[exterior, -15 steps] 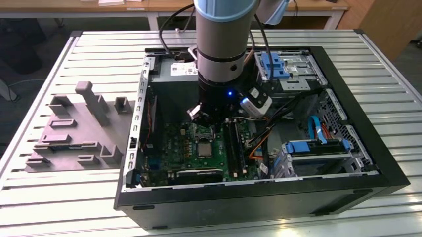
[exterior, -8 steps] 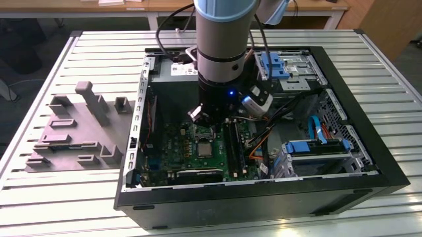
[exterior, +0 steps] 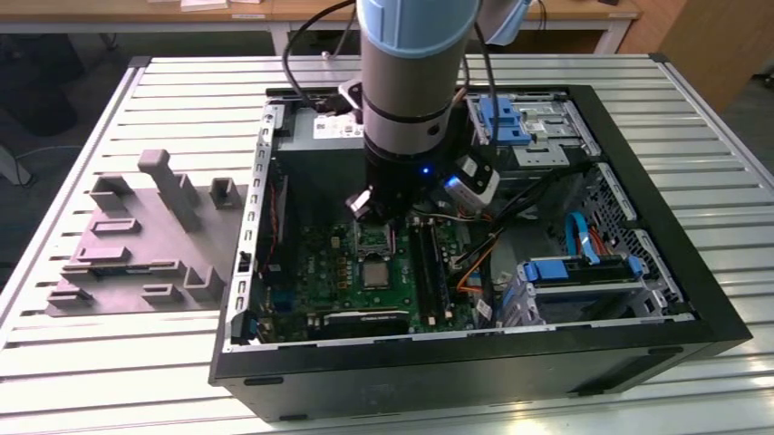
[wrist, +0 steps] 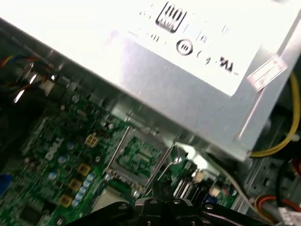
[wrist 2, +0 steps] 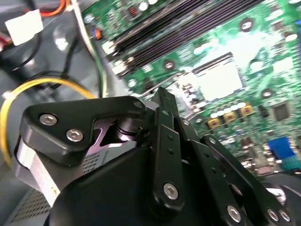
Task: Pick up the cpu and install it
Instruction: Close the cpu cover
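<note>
Arm reaches down into open computer case [exterior: 677, 299] on slatted table [exterior: 72, 362], jaws low over green motherboard [exterior: 321, 281]. Jaws look closed together, empty. Cpu [wrist 2: 220, 77], silvery square, lies flat on motherboard ahead of the jaw tips, apart from them; in exterior view cpu [exterior: 377, 272] sits just below open socket frame [wrist: 136, 157]. Power supply box [wrist: 188, 89] beside socket.

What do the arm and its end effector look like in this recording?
The arm is a thick cylinder, pale blue cap above a grey segment, with black cables along it and a small blue light low on the wrist. The end effector is matte black linkage bars joined with silver screws.
</note>
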